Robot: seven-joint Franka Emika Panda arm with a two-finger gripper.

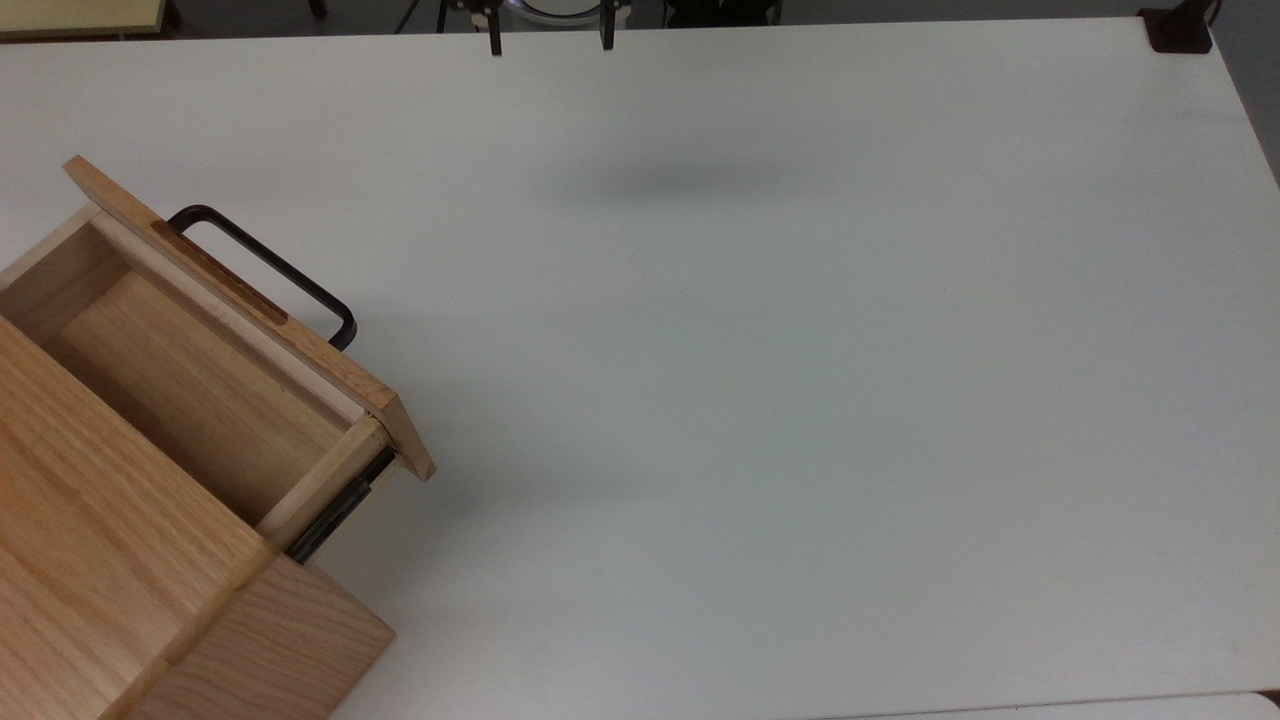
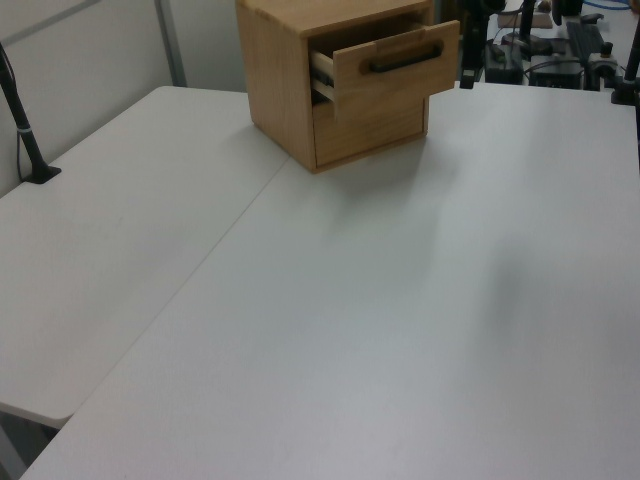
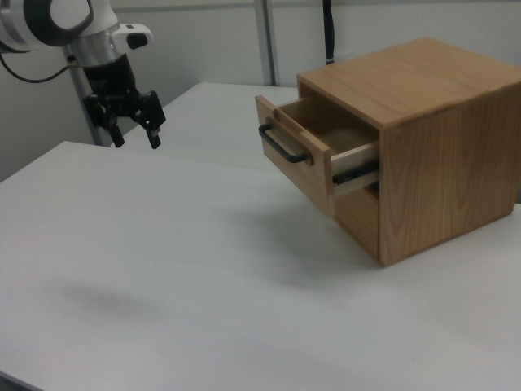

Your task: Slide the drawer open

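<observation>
**Drawer out, gripper up and clear of the cabinet**

Drawer [image 1: 215, 335] sits pulled partway out of the cabinet [image 1: 110, 590], at the top view's lower left. Inside is bare wood. Black bar handle [image 1: 270, 270] on the front panel points toward the open table. Dark side rail [image 1: 335, 520] shows between drawer side and cabinet body. In the right view the drawer [image 3: 313, 151] juts out of the cabinet's upper part toward the right view's left, and the handle [image 3: 281, 147] has nothing on it. In the left view the drawer [image 2: 390, 62] sticks out at the far end of the table, toward the left view's right.

Gripper [image 3: 130, 130] hangs in the air at the right view's upper left, well apart from the drawer, fingers pointing down. Jaws spread wide, nothing between them. In the top view the two fingertips [image 1: 495, 45] poke in at the upper edge, clearly apart. A soft shadow [image 1: 660, 185] lies on the table below them.

Surface: white table [image 1: 800, 400], matte. The left view shows a seam [image 2: 215, 250] where two tabletops [image 2: 400, 330] butt together. Dark clamp mount [image 1: 1180, 28] at the top view's upper right corner. Black post [image 2: 25, 130] stands on the table at the left view's left edge.

Room: pale wall panels with grey uprights [image 3: 264, 41] behind the table in the right view; equipment clutter at the left view's upper right.
</observation>
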